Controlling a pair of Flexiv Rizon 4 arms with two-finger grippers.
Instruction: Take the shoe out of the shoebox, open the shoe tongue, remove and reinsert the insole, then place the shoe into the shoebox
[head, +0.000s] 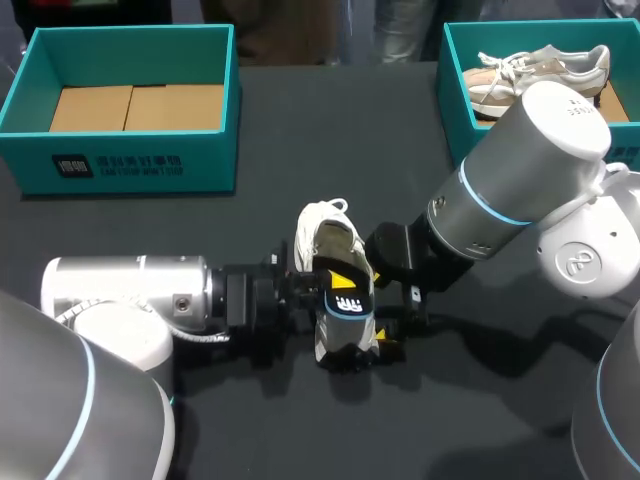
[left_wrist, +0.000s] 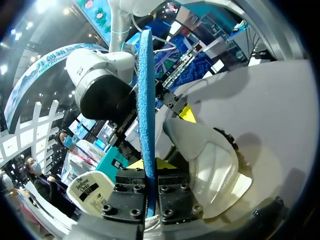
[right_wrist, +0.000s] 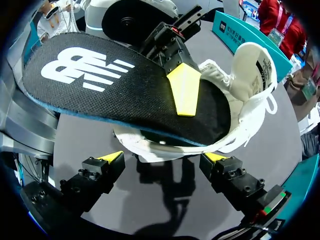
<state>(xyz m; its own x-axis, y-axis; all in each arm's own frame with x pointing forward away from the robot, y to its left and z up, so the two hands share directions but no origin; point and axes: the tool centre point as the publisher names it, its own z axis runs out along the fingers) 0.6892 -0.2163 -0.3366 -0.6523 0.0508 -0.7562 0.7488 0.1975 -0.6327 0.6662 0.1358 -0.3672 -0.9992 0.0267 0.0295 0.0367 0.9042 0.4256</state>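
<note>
A white shoe (head: 328, 240) lies in the middle of the dark table. My left gripper (head: 340, 283) comes in from the left and is shut on a black insole (head: 347, 305) with a white logo, held above the shoe's opening. In the left wrist view the insole (left_wrist: 146, 90) stands edge-on between the fingers of my left gripper (left_wrist: 148, 165), with the shoe (left_wrist: 210, 160) beside them. My right gripper (right_wrist: 164, 157) stands open just to the right of the shoe (right_wrist: 245, 95) and the insole (right_wrist: 100, 85), holding nothing. One end of the insole reaches into the shoe.
A teal shoebox (head: 130, 160) with a bare cardboard floor stands at the back left. Another teal box (head: 455, 100) at the back right holds beige shoes (head: 540, 70). My right arm's big joint (head: 520, 170) hangs over the table's right side.
</note>
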